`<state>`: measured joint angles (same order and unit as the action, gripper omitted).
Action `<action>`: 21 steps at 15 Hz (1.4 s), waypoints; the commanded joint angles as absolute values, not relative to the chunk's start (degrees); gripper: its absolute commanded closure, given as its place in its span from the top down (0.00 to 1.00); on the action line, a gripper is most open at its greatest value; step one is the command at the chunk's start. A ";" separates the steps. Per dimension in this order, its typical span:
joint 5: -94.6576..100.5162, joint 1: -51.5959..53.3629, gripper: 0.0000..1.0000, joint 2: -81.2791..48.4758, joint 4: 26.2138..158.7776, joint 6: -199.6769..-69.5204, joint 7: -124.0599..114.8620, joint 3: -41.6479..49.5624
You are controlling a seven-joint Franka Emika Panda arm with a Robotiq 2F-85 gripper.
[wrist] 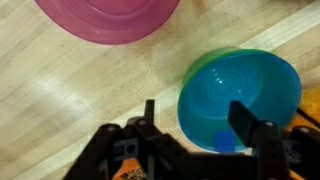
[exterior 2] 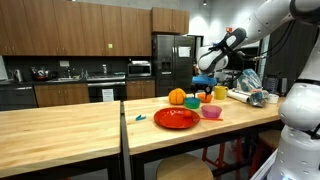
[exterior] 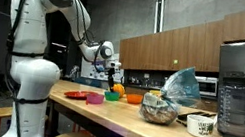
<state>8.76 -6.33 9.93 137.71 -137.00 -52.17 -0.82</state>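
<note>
1. Up-left of blue bowl (wrist: 250, 80): pink bowl (wrist: 105, 20) on bench (wrist: 50, 100).
2. Wide-open hand (wrist: 194, 112) holds nothing, one finger on each side of blue bowl's left rim.
3. Just right of blue bowl: orange object (wrist: 313, 105), cut off by the frame edge.

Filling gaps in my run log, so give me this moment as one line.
fingers: open, holding nothing | below them: blue bowl nested in green bowl | beside: pink bowl | surface: wooden counter

Kitchen. Dark wood cabinets (exterior 2: 80, 25) along wall, black refrigerator (exterior 2: 172, 65), built-in oven (exterior 2: 105, 93), microwave (exterior 2: 140, 68). Pale butcher-block counter (exterior 2: 60, 125); wooden stool (exterior 2: 186, 170) below.
</note>
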 commanded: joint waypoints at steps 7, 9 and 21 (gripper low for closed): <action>9.29 -6.17 0.69 10.02 138.71 -136.93 -51.77 -1.10; 9.13 -6.18 0.54 10.01 138.73 -136.93 -51.65 -1.03; 9.42 -6.21 0.01 9.97 138.32 -136.60 -51.43 -1.08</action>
<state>8.76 -6.31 9.82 138.59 -137.00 -51.90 -1.20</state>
